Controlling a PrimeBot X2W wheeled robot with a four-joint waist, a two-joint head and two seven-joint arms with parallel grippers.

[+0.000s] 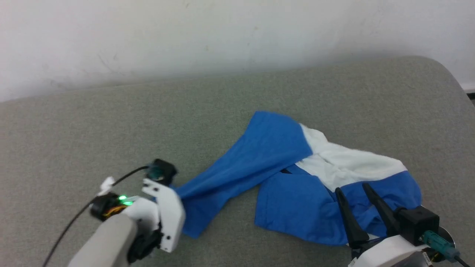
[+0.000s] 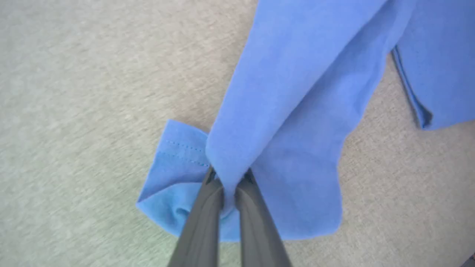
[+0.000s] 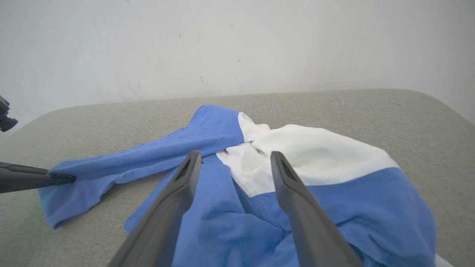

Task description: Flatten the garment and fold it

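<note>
Head view: garment [image 1: 293, 193] bunched, blue sleeve [image 1: 241, 163] stretched out leftward

the garment [image 1: 297, 174], blue with a white middle, lies crumpled at 4 o'clock, 1 blue sleeve stretched toward 8 o'clock.

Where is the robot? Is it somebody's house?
Probably a plain indoor test room, not clearly a home: a grey fabric-covered surface stands against a bare, scuffed white wall, and a blue-and-white T-shirt lies crumpled on it.

A plain lab-like room: grey fabric-covered table [image 1: 111, 122] against scuffed white wall [image 1: 185, 37].
</note>
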